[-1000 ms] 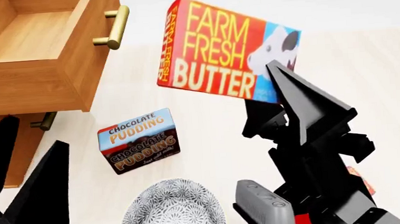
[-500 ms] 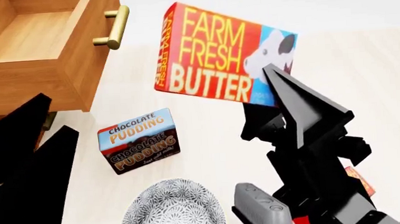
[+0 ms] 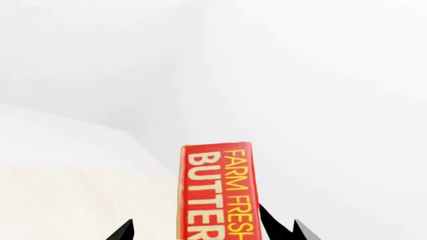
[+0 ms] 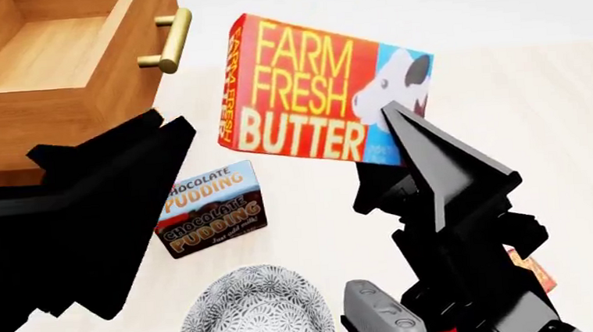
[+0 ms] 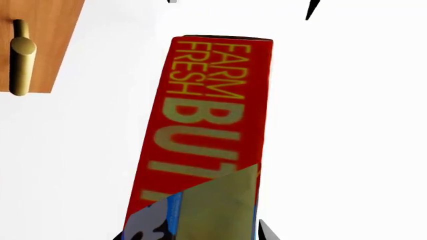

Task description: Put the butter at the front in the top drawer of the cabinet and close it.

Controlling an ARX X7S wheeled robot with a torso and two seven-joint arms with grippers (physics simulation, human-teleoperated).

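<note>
Right gripper clenched on butter box, holding it aloft over table, tilted, label toward my head camera. Since a second ago box has drifted left, nearer top drawer, which stands open with bare floor showing. My left gripper has risen into view between drawer front and pudding box; cannot tell if open or closed. Judgement: carry phase underway, drop into drawer not yet done; left arm may crowd path.
</note>
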